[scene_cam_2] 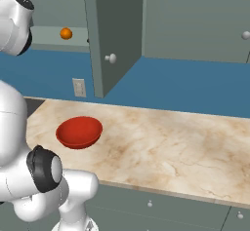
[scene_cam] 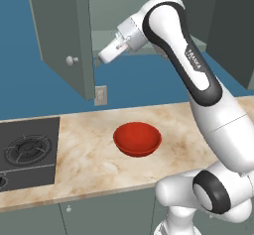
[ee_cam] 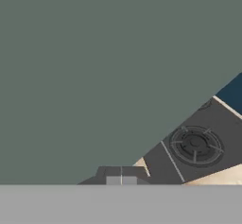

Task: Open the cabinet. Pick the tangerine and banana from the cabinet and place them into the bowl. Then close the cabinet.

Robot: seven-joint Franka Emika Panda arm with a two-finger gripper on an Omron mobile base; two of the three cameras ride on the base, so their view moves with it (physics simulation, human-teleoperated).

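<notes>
On my far left in the left base view sits the stove (scene_cam: 27, 152), its right edge flush with the marble counter (scene_cam: 89, 149). Next comes the open left door (scene_cam: 62, 30) of the cabinet (scene_cam_2: 195, 20), swung out over the counter with its knob (scene_cam: 72, 59) facing me; its free edge hangs just above a wall outlet (scene_cam: 100, 95). The gripper (scene_cam: 99, 59) is up at that door's inner side, right at its edge, so I have little room there. The fingertips point at the door edge, but I cannot tell whether they are apart or together. In the hand view, the door panel (ee_cam: 94, 67) covers most of the picture and a burner (ee_cam: 195, 145) shows below it.

Below the arm, the bowl (scene_cam: 137, 139) sits on the counter well clear of every edge, with open marble all round it. In the right base view I see the tangerine (scene_cam_2: 66, 33) on the cabinet shelf (scene_cam_2: 49, 36), left of the open door. The right door (scene_cam_2: 195, 20) is open, and wide bare counter stretches beneath it. I cannot make out the banana
</notes>
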